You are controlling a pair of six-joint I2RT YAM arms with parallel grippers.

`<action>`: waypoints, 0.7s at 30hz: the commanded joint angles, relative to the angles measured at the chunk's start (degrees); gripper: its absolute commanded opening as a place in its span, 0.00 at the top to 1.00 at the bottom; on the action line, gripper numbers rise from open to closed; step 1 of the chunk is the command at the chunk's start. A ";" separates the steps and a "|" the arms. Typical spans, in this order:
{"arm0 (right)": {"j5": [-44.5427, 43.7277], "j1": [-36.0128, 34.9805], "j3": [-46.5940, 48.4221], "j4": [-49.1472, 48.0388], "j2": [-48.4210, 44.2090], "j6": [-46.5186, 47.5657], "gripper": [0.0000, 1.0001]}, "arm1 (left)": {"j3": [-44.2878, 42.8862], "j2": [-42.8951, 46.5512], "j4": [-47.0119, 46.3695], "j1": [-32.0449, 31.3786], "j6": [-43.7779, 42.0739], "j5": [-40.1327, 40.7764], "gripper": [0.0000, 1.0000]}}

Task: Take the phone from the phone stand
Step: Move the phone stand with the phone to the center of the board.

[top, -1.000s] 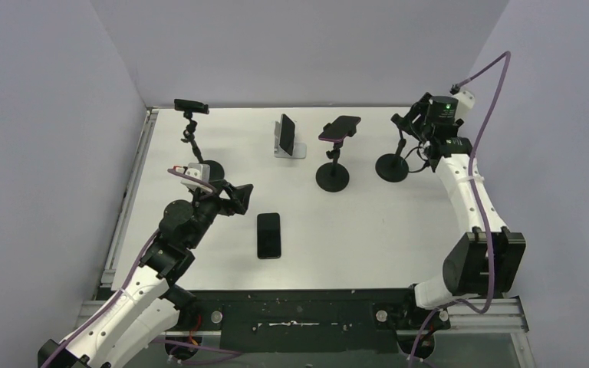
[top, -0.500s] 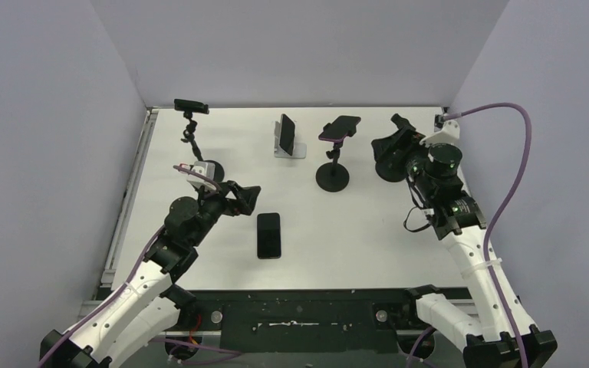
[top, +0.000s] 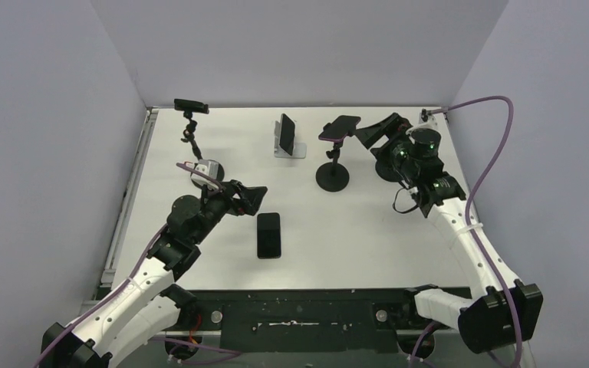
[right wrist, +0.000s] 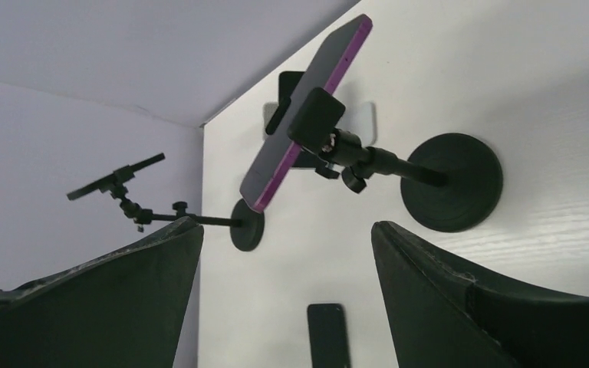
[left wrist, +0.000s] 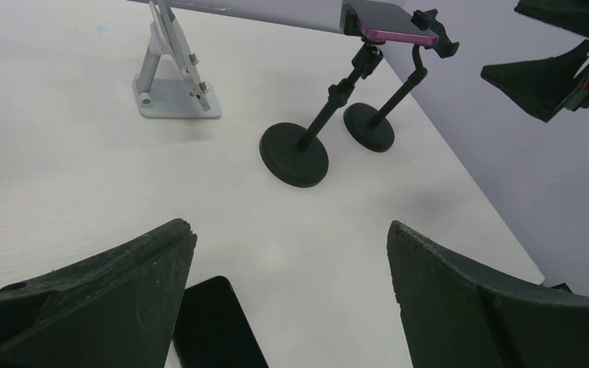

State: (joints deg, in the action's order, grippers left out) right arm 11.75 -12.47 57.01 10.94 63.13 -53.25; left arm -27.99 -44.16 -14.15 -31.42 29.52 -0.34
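Note:
A phone in a purple case (top: 340,126) is clamped on a black stand (top: 332,177) at the back middle of the table. It also shows in the right wrist view (right wrist: 307,115) and the left wrist view (left wrist: 387,23). My right gripper (top: 372,129) is open and empty, just right of this phone at its height, apart from it; in its own view (right wrist: 285,226) the phone lies ahead between the jaw lines. My left gripper (top: 255,198) is open and empty, well above the table (left wrist: 287,230) beside a black phone (top: 269,234) that lies flat.
A silver stand (top: 285,139) holds a dark phone left of the purple one. A tall black stand (top: 191,107) with a phone is at the back left. An empty black stand base (top: 390,167) sits under my right arm. Grey walls enclose the table.
My right arm has swung down and left from the back right stand, bringing its open gripper beside the purple phone. My left gripper has edged slightly right.

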 commanded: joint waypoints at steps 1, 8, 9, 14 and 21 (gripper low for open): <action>1.04 -0.27 5.79 -0.60 5.37 -9.07 0.17 | -0.57 -1.31 -3.09 -0.38 -0.25 -0.54 0.06; -1.76 1.05 7.42 2.48 10.48 -12.83 0.17 | -1.08 -1.53 -1.46 -1.17 -1.16 -0.10 0.06; -1.84 1.40 7.52 2.01 10.92 -13.36 0.17 | -1.36 -1.70 -1.01 -1.36 -1.28 0.93 0.06; -1.20 2.41 9.78 -0.86 13.77 -14.35 0.17 | -1.17 -2.65 -2.12 -1.61 -0.80 1.04 0.07; 0.72 2.43 13.61 -2.95 18.18 -14.77 0.17 | -1.33 -2.74 -2.27 -1.63 -0.54 0.34 0.07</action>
State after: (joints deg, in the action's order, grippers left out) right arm 11.33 -10.15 67.02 12.05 79.64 -67.00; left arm -27.99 -47.42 -13.93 -32.71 29.32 0.16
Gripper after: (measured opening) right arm 0.832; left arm 0.930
